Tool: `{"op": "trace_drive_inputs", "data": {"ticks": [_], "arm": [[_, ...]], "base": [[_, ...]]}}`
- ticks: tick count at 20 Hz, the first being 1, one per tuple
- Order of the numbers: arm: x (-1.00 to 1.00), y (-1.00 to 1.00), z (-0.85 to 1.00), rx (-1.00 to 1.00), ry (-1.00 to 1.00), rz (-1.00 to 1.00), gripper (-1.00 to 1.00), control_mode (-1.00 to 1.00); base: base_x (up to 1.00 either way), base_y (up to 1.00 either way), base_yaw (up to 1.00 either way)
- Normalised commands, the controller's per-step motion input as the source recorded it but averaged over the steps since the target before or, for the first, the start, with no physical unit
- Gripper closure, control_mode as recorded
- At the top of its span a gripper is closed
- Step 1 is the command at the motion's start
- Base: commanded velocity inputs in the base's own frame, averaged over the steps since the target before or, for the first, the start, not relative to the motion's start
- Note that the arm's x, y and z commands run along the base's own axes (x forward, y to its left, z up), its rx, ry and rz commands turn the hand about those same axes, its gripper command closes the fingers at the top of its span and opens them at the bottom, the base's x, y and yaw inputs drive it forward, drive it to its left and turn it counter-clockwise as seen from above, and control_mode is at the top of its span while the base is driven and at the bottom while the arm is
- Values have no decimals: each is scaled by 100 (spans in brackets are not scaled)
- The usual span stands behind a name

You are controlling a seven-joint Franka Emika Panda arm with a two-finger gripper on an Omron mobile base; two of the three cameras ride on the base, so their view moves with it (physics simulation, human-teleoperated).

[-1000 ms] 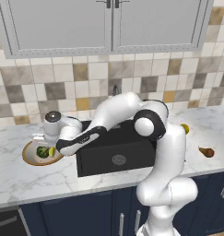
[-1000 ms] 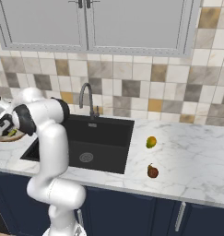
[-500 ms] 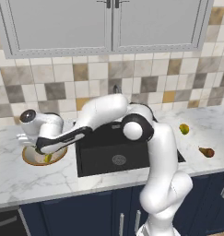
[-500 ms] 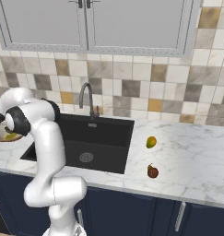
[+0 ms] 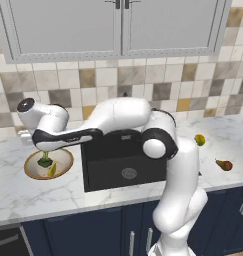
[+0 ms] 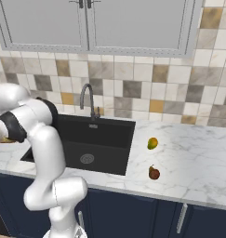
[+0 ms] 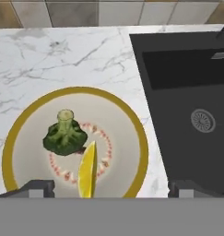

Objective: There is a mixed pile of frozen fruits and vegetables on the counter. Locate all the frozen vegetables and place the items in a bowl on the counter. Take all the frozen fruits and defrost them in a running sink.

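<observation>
Since the earlier frame, the arm has swung left over the bowl (image 5: 66, 166), where the broccoli (image 5: 44, 161) and yellowish piece (image 5: 52, 170) lie together; the sink (image 5: 124, 161) sits beside. From the right base, the yellow-green fruit (image 6: 152, 143) and brown pear (image 6: 154, 173) rest apart on the tabletop (image 6: 198, 158). From the hand, the gripper (image 7: 111, 187) stands wide, holding nothing, above the bowl.
</observation>
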Motion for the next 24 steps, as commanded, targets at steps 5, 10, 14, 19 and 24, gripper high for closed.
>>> {"op": "trace_drive_inputs", "data": {"ticks": [5,10,14,19,24], "arm": [[-47,-87,23,3,0,29,-100,-100],[-52,-80,11,1,0,30,-100,-100],[-28,-88,17,2,0,16,-100,-100],[-15,-80,23,1,0,0,-100,-100],[-3,-64,1,0,8,-7,-100,-100]], "base": [[0,0,0],[0,0,0],[0,0,0],[0,0,0],[0,0,0]]}}
